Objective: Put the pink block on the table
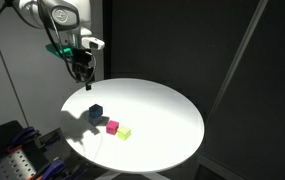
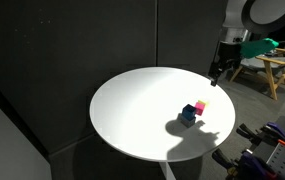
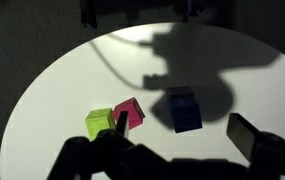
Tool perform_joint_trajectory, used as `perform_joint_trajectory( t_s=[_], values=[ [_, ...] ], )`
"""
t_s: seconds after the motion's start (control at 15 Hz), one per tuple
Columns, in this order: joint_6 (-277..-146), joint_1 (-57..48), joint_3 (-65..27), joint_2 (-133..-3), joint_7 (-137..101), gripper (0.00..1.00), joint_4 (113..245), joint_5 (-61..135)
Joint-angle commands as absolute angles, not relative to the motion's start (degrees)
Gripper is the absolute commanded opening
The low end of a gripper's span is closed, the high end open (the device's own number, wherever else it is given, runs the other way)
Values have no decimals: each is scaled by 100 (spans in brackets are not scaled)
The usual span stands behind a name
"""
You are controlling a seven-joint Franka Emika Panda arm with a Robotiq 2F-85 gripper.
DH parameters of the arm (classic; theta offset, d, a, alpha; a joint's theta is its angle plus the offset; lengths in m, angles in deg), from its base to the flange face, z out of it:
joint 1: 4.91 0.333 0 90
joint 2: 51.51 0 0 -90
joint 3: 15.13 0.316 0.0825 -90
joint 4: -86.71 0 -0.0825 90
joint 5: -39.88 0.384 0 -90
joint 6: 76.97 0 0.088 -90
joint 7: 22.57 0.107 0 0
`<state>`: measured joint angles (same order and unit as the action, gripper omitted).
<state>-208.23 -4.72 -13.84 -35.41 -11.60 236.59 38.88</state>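
Above the bench's rim: the claw (image 1: 82,68) hangs clear of the round white bench (image 1: 167,110), well apart from the cubes and touching none of them.
Claw state: its fingers stand apart with nothing between them. The wrist view shows one dark finger (image 3: 250,138) far out at the lower right.
Pink block place: the pink block (image 1: 112,126) sits flat on the bench, between the dark blue cube (image 1: 96,112) and the yellow-green cube (image 1: 125,132).
Wrist view only: from overhead the pink block (image 3: 129,112) lies just beside the yellow-green cube (image 3: 100,122), close enough that contact cannot be ruled out. A strip of bare bench separates it from the dark blue cube (image 3: 184,108), which lies inside the arm's shadow.
Exterior views only: both show the claw's height over the bench, which the wrist view does not. In an exterior view the pink block (image 2: 201,104) hides nearly all of the yellow-green cube, and the dark blue cube (image 2: 188,114) stands nearest the camera.
Pink block look: a small magenta-pink cube, about the size of its two neighbours. It stands upright, its top face brighter than its sides, and in the wrist view it is turned at an angle to the frame.
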Motion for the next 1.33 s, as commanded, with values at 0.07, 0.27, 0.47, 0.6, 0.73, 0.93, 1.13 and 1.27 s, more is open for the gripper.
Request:
perform_joint_trajectory(
  t_s=[0.07,0.27,0.47,0.6,0.73,0.93,1.13,1.27],
  values=[
    [-20382,-446,-1361,-3287,-1223,100,23586,4106],
    [-20297,-473,-1338,-3189,-1104,100,23591,4120],
    [-20318,-493,-1318,-3076,-1010,100,23622,4111],
    [-20342,-499,-1315,-3017,-979,100,23638,4109],
    [-20370,-504,-1320,-2972,-969,100,23652,4111],
    [-20475,-505,-1327,-3093,-1060,100,23642,4055],
    [-20475,-506,-1326,-3078,-1056,100,23644,4055],
    [-20475,-506,-1326,-3078,-1055,100,23644,4055]
  ],
)
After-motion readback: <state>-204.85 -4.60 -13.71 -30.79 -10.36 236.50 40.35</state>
